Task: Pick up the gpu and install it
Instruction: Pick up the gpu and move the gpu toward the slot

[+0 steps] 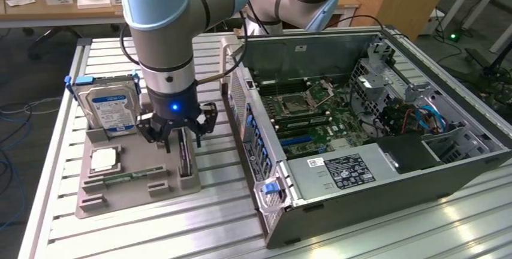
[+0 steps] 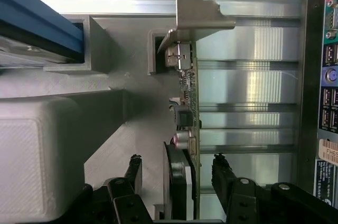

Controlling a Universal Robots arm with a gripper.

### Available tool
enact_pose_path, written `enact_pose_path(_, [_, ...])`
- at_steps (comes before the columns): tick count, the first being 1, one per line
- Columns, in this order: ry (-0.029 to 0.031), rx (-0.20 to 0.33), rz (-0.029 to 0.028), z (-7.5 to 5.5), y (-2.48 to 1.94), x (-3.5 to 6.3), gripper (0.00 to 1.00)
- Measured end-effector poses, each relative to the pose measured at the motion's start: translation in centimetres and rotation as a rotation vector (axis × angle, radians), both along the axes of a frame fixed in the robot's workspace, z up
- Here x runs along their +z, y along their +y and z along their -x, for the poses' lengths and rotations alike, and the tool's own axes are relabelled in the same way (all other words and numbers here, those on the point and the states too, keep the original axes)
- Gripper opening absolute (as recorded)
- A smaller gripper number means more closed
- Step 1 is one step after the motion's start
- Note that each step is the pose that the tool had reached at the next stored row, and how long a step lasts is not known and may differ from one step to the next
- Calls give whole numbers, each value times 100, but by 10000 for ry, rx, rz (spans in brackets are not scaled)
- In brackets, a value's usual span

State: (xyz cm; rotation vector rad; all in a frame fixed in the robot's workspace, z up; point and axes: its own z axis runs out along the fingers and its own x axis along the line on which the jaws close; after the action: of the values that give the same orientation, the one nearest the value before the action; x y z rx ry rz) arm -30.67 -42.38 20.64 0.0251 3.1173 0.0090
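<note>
While gpu (image 2: 187, 92) stands edge-on in tray (image 2: 140, 129), long axis parallel to case (image 2: 327, 102), gripper (image 2: 177, 158) straddles it, fingers (image 2: 134, 174) spread, not touching.

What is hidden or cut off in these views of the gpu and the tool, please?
Exterior view: the tool covers part of the upper edge of the gpu; its cooler face is edge-on.
Wrist view: the gpu's end away from its bracket is cut off by the picture's edge.
Exterior view: the slot for it inside the computer case can be picked out.

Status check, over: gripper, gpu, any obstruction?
Gripper jaws open, straddling gpu. It stands upright in tray slot, ungripped. Hard drive stands apart.
</note>
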Motion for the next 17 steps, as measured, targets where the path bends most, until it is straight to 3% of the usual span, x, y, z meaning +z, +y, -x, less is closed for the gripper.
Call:
enact_pose_path(3, [0,1,0,0,-2,0,64])
enact_pose_path(4, [-1,1,-1,0,-3,-1,57])
enact_pose_path(5, [-1,1,-1,0,-3,-1,57])
enact_pose_path(8, [0,1,-1,0,-5,0,39])
enact_pose_path(10, [0,1,-2,0,-7,0,39])
enact_pose_path(12, [-1,2,-1,-1,-7,0,28])
enact_pose_path(17, [0,2,-1,-1,-7,0,28])
